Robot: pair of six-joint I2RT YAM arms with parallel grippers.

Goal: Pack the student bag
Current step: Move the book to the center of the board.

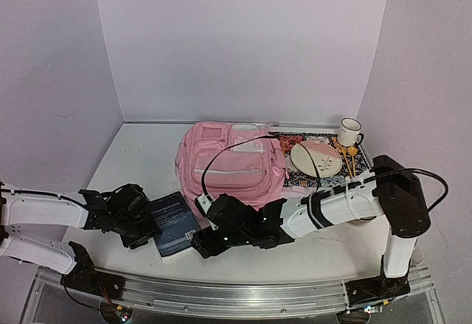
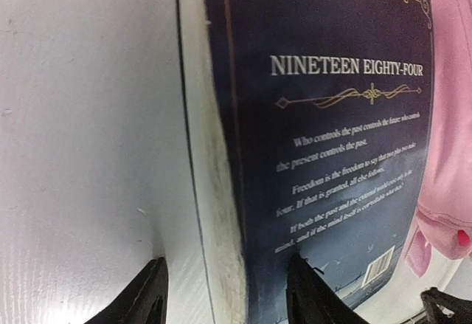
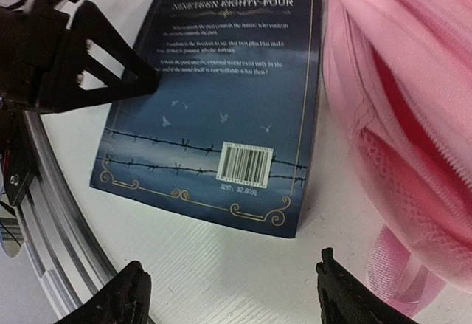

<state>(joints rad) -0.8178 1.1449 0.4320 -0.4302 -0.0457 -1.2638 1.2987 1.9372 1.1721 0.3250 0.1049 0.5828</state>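
Observation:
The pink student bag lies flat mid-table; it also shows in the left wrist view and the right wrist view. A dark blue book, "Nineteen Eighty-Four", lies back cover up just left of the bag's near end. My left gripper is open, jaws astride the book's left long edge, one finger over the cover, one on the table side. My right gripper is open and empty over bare table, just short of the book's near right corner.
A patterned mat right of the bag carries a pink-and-white plate and orange sticks; a white mug stands behind. An aluminium rail runs along the near edge. A black cable arcs over the bag.

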